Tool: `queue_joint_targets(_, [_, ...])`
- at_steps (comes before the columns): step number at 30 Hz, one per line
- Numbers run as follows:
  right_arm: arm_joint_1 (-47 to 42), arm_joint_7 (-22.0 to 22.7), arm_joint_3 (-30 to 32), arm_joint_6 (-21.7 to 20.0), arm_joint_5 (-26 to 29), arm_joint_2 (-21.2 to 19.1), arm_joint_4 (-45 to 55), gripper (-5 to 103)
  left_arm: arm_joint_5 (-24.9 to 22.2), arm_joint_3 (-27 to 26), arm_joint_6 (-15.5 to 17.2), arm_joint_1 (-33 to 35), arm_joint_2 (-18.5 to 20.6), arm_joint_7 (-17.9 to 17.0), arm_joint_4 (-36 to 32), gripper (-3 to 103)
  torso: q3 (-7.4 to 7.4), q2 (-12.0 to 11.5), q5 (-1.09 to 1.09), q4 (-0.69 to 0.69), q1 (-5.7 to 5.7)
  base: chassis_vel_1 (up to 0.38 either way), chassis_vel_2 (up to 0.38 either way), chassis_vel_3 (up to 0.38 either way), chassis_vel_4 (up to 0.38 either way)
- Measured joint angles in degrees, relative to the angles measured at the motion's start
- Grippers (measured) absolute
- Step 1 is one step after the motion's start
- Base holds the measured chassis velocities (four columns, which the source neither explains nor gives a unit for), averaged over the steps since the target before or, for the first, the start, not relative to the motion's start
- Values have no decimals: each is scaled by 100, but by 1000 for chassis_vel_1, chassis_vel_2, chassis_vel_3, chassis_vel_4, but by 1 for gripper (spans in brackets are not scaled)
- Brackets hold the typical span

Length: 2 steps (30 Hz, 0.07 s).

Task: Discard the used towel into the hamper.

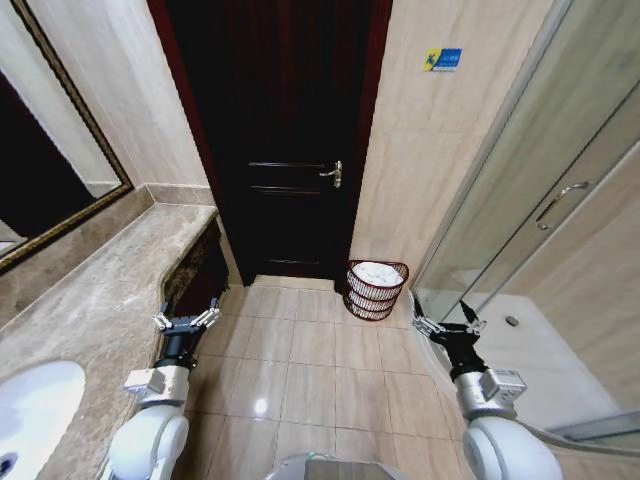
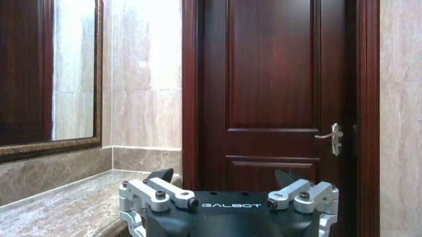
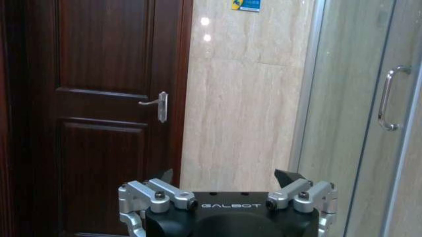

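The hamper [image 1: 376, 291], a small round dark red-brown wire basket, stands on the tiled floor against the wall, right of the door. A white towel [image 1: 378, 272] lies bunched inside it, up to the rim. My left gripper [image 1: 187, 322] hangs open and empty beside the counter's edge, well short of the hamper. In the left wrist view the left gripper [image 2: 224, 175] points at the door with nothing between its fingers. My right gripper [image 1: 447, 325] is open and empty too, near the shower glass, right of the hamper. In its own wrist view the right gripper [image 3: 226, 174] faces the wall.
A dark wooden door [image 1: 290, 150] with a lever handle [image 1: 333, 174] is shut straight ahead. A marble counter [image 1: 100, 290] with a white sink [image 1: 35, 410] runs along the left under a framed mirror [image 1: 40, 150]. A glass shower enclosure [image 1: 540, 220] closes the right side. Tiled floor [image 1: 300, 370] lies between.
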Motion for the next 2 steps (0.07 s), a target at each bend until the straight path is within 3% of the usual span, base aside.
queue_joint_targets(2, [0, 0, 0, 0, 0, 0, 0, 100, 0, 0, 0, 0, 0, 0, 0, 100, 0, 0, 0, 0, 0, 0, 0, 0, 0])
